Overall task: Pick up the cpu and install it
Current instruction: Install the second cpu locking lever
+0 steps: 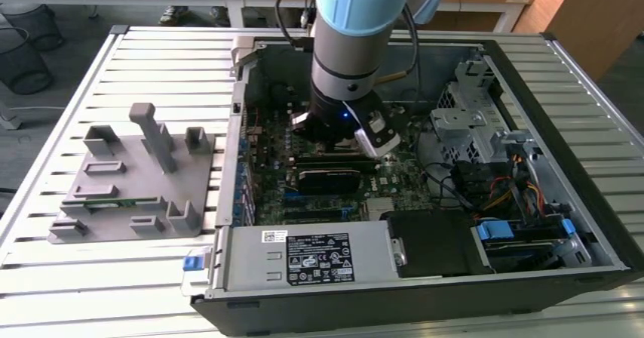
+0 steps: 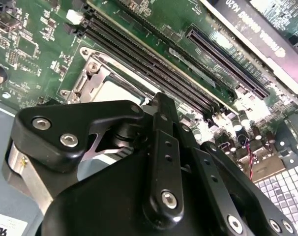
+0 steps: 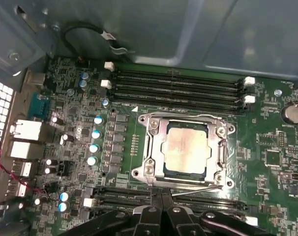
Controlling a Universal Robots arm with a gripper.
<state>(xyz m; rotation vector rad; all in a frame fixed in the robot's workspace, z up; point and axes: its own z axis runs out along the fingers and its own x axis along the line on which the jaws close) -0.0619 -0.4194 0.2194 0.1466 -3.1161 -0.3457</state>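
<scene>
The cpu (image 3: 184,150), a square chip with a pale silvery top, lies flat inside the metal-framed socket (image 3: 223,147) on the green motherboard (image 3: 80,123). In the second wrist view a corner of the cpu (image 2: 114,91) shows beyond the black finger links. My gripper (image 3: 161,199) hangs just above the board at the socket's edge, beside the cpu and not touching it. Its fingers are shut together with nothing between them. In the exterior view the gripper (image 1: 334,140) is down inside the open computer case, over the middle of the board.
Long memory slots (image 3: 178,83) run along both sides of the socket. The case walls, a drive cage (image 1: 473,112), cables and the power supply (image 1: 302,255) surround the arm. A grey fixture tray (image 1: 131,179) with a green memory stick (image 1: 111,200) sits at the exterior view's left.
</scene>
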